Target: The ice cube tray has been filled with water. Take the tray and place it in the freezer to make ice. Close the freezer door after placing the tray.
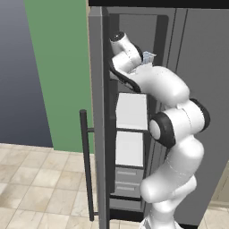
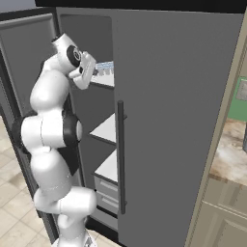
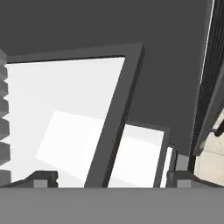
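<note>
The arm (image 1: 172, 134) was glossy white, built of rounded, bulbous segments stacked like swollen tubes. Dark, near-black rings marked the joints, the clearest a broad band around a pale circular cap at the elbow (image 1: 162, 129). A thin black band edged the upper segment in the left base view. The wrist ended in a white cylinder with a black disc face (image 2: 73, 54). The pincer (image 3: 109, 177) had two small dark grey, blocky fingertips (image 3: 41, 179).
</note>
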Controlling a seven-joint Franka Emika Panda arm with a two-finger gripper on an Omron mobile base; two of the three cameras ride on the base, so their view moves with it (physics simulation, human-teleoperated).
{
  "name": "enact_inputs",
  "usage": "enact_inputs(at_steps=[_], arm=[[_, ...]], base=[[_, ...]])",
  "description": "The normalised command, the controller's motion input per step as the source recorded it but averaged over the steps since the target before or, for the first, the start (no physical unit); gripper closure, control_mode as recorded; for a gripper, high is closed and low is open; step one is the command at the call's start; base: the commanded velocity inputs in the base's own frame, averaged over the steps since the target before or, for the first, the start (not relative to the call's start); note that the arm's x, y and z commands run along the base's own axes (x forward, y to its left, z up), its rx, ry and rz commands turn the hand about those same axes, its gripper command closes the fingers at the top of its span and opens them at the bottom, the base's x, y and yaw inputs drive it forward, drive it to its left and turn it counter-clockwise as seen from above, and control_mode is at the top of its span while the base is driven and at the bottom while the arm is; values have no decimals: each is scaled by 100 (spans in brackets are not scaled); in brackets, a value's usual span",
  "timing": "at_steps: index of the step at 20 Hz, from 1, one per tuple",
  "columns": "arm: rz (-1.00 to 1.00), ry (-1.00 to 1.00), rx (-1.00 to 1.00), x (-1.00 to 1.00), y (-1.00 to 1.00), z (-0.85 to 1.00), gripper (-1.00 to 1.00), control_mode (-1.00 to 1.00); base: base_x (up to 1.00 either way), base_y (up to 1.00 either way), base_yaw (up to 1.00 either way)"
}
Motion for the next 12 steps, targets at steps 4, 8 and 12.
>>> enact_inputs(at_steps=[4, 8, 12], arm=[[0, -35, -2, -100, 4, -4, -100, -100], [-1, -24, 2, -100, -14, 59, -100, -100], [0, -12, 10, -100, -40, 86, -100, -100]], base=[[0, 0, 0], [0, 0, 0], [0, 0, 0]])
